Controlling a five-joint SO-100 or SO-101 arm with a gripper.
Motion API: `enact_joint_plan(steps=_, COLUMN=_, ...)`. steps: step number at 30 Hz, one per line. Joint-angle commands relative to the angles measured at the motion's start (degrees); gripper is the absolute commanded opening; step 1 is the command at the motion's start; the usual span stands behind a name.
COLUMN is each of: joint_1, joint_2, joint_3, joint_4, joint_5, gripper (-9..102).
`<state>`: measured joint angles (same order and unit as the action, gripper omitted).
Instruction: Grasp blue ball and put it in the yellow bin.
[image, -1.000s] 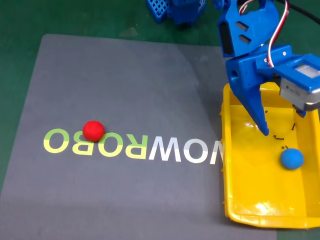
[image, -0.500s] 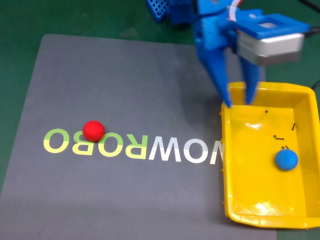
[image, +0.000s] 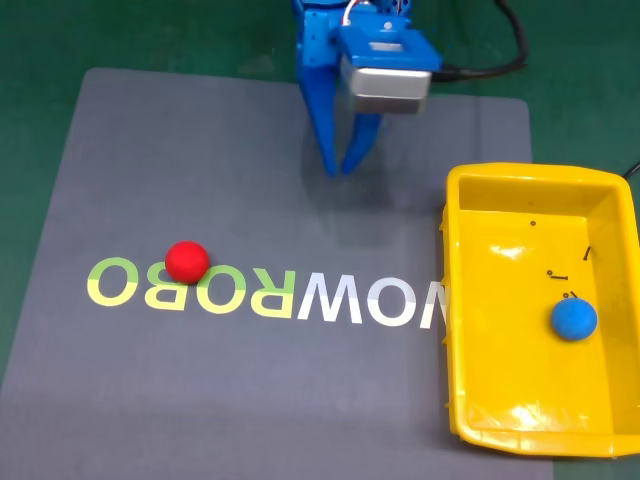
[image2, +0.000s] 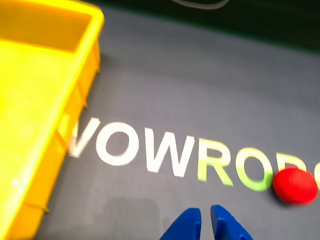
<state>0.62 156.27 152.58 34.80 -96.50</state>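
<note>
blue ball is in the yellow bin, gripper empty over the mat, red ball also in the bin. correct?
Not quite. The red ball is not in the bin; the fixed view shows it lying on the grey mat, on the lettering. The rest holds: the blue ball lies inside the yellow bin, and the gripper hangs empty over the mat.

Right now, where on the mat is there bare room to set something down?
Free in the fixed view: the grey mat above the lettering, left of the gripper, and the strip below the lettering. Taken: the red ball on the letters, and the yellow bin holding the blue ball.
</note>
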Motion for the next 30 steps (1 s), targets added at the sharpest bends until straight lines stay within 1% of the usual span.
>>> enact_joint_plan(steps=1, joint_1=1.9, joint_2=4.7, joint_3=3.2, joint_4=0.1, joint_5=-0.4, gripper=0)
enact_joint_plan(steps=11, joint_1=6.3, joint_2=11.6, joint_3=16.5, joint_4=0.2, joint_5=-1.6, gripper=0)
enact_joint_plan(steps=18, joint_1=8.9, joint_2=17.0, joint_3=24.5, joint_4=1.8, joint_5=-3.6, gripper=0)
enact_joint_plan(steps=23, joint_1=9.2, joint_2=18.9, joint_3=25.0, joint_4=7.9, joint_5=-2.0, gripper=0)
enact_joint_plan(steps=30, joint_1=9.9, joint_2=23.2, joint_3=25.0, joint_4=19.2, joint_5=-1.4, gripper=0)
